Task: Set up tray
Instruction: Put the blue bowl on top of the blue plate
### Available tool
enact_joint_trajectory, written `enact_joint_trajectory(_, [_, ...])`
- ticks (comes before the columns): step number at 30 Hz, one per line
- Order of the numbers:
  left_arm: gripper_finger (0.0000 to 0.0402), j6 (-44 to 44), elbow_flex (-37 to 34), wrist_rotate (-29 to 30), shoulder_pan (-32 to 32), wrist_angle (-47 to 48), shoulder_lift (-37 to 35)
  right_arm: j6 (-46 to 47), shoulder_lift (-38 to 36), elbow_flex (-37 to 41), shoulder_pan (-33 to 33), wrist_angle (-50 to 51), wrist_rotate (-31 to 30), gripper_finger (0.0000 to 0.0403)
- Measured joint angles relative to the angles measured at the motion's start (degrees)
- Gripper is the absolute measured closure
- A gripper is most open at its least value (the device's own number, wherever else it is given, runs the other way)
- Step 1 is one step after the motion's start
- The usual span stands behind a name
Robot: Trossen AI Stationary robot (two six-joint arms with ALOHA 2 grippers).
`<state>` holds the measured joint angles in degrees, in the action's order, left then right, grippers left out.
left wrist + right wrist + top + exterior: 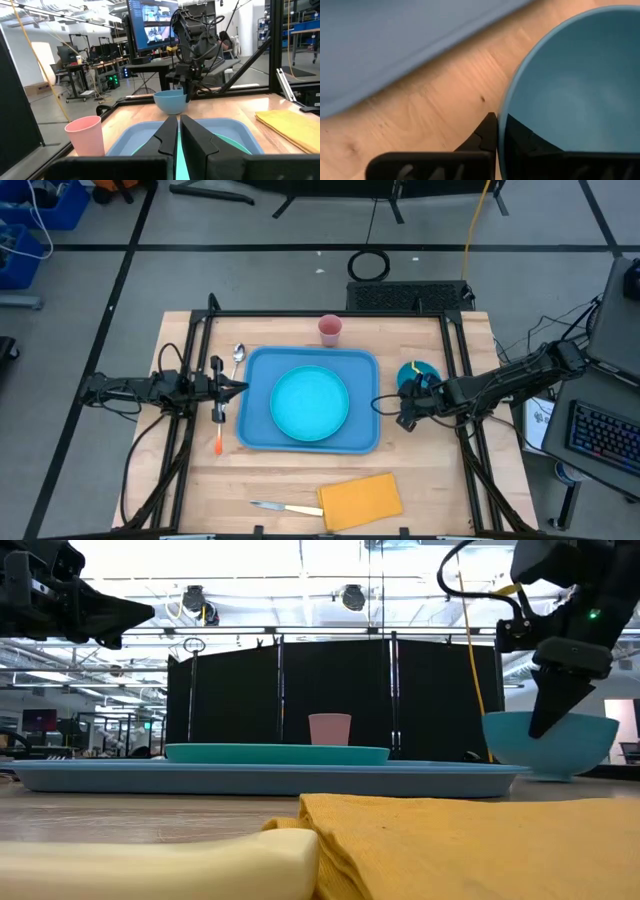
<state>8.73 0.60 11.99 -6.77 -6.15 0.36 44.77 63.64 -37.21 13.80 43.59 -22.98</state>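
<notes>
The large blue tray [258, 435] lies mid-table with a round turquoise plate [310, 402] resting flat on it. A blue bowl [424, 370] stands just right of the tray. My right gripper [408, 398] is over the bowl's rim on the tray side, shut on it. My left gripper [240, 387] hovers at the tray's left edge, raised above the table in the low view [140, 612], fingers shut on nothing [178, 122]. A pink cup [330, 330] stands upright past the tray's far edge. My right gripper [500, 120] pinches the bowl's rim [506, 100] on the side facing the tray. One finger [520, 132] is inside the bowl and the other [487, 130] outside. The fingers come from above, pointing down [552, 715]. The bowl sits upright; whether its base is on the table I cannot tell.
A spoon [238, 356] and an orange-handled utensil [218, 442] lie left of the tray. A knife [275, 507] and a yellow cloth [360, 500] lie near the table's near edge. A dark frame [455, 360] runs along the table's sides.
</notes>
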Motion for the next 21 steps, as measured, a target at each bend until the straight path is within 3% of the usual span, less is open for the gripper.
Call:
enact_joint_trajectory(11, [0.0376, 0.0, 0.0, 0.0, 0.0, 0.0, 0.0, -5.8, 0.0, -3.2, 0.2, -4.0, -4.0, 0.0402])
enact_joint_trajectory(21, [0.0376, 0.0, 0.0, 0.0, 0.0, 0.0, 0.0, -16.4, 0.0, -6.4, 0.2, -14.9, -4.0, 0.0402])
